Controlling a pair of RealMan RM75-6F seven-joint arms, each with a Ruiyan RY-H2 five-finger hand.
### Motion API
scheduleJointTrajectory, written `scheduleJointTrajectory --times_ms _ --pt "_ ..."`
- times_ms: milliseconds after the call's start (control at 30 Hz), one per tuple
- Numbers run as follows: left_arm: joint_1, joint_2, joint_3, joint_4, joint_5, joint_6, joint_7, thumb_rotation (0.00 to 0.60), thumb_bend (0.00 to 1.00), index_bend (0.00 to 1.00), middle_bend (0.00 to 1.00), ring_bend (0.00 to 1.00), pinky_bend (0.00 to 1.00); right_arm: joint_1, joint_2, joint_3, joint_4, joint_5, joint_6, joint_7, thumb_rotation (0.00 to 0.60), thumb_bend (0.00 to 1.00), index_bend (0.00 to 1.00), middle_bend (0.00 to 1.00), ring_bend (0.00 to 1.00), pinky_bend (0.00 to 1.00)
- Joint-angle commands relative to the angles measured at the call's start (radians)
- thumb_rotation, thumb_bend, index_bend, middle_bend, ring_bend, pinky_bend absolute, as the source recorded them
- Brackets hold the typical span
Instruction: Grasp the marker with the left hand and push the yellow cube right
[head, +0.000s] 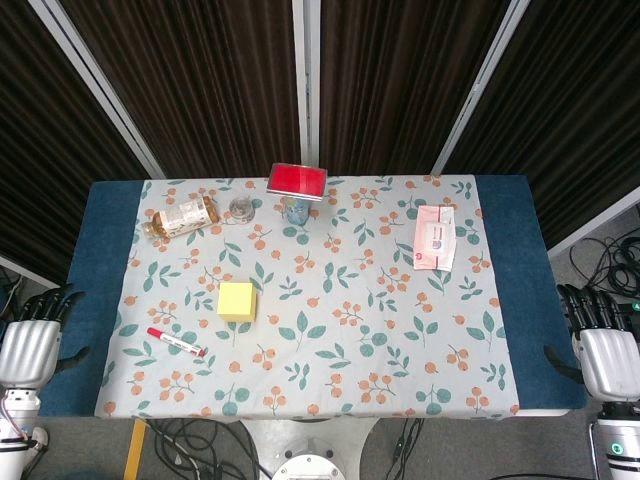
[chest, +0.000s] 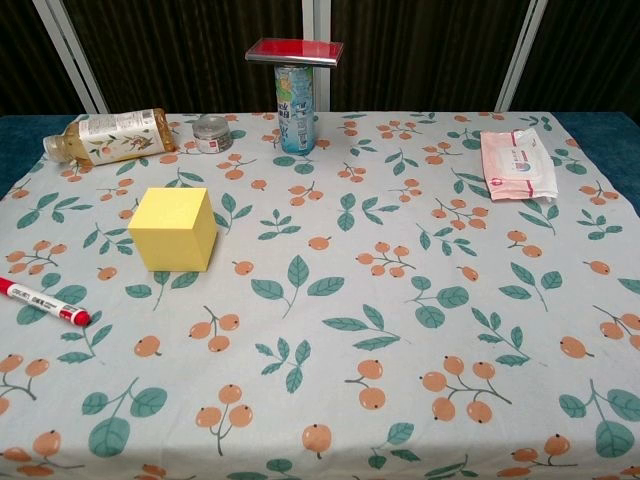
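Observation:
A red-capped white marker (head: 176, 342) (chest: 43, 301) lies flat on the floral cloth near the table's front left. Just behind and right of it sits the yellow cube (head: 237, 300) (chest: 174, 229). My left hand (head: 33, 340) hangs off the table's left edge, fingers apart and holding nothing, well left of the marker. At the right edge, my right hand (head: 602, 345) also holds nothing, its fingers spread. Neither hand appears in the chest view.
Along the back lie a tipped bottle (head: 180, 217) (chest: 112, 135), a small round tin (head: 242, 207) (chest: 211, 133), and a can (chest: 294, 108) with a red box (head: 296, 180) (chest: 294, 50) on top. A wipes pack (head: 436, 237) (chest: 516, 163) lies back right.

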Motion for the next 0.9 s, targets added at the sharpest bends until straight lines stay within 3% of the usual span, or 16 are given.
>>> scheduleJointTrajectory --times_ms 33,500,900 --pt "-0.002 -0.006 0.001 0.009 0.007 0.001 -0.011 0.600 0.08 0.25 0.24 0.17 0.20 0.002 0.001 0.001 -0.002 0.002 -0.003 -0.001 0.600 0.15 0.00 0.09 0.00 0.02" --pt "-0.031 -0.006 0.004 0.023 0.044 -0.019 -0.027 0.600 0.08 0.27 0.26 0.17 0.20 -0.006 0.001 0.003 0.008 0.001 0.013 0.017 0.600 0.15 0.00 0.09 0.00 0.02" --pt "-0.145 -0.033 0.028 0.133 0.114 -0.167 -0.060 0.600 0.17 0.38 0.39 0.21 0.20 -0.008 0.001 0.005 0.015 -0.006 0.022 0.029 0.600 0.15 0.00 0.09 0.00 0.02"
